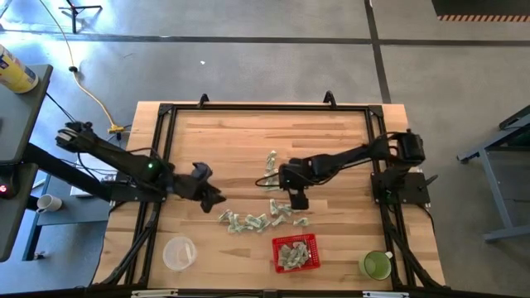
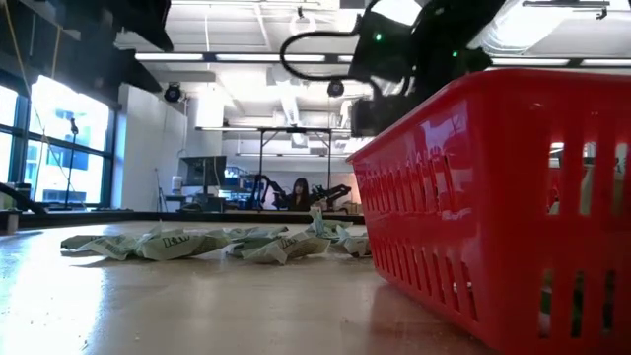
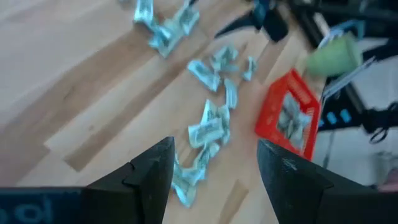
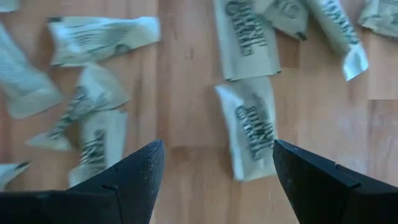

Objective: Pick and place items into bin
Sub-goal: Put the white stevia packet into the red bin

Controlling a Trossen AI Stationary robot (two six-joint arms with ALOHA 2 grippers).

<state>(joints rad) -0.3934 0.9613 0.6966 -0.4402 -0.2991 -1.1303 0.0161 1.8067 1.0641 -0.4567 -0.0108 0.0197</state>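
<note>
on the wooden counter (image 1: 232, 141), loose items (image 1: 263, 220) lie beside the red bin (image 1: 296, 253). both hands, left hand (image 1: 214, 199) and right hand (image 1: 298, 201), are spread and empty; crowded wrappers risk a double pick.

Wooden table (image 1: 248, 141), seen from above: wrapped pieces (image 1: 261, 219) lie scattered across its centre. The basket (image 1: 296, 253), holding more pieces, sits near the front edge, between a clear round container (image 1: 179, 252) on its left and a cup (image 1: 376, 265) on its right.
</note>
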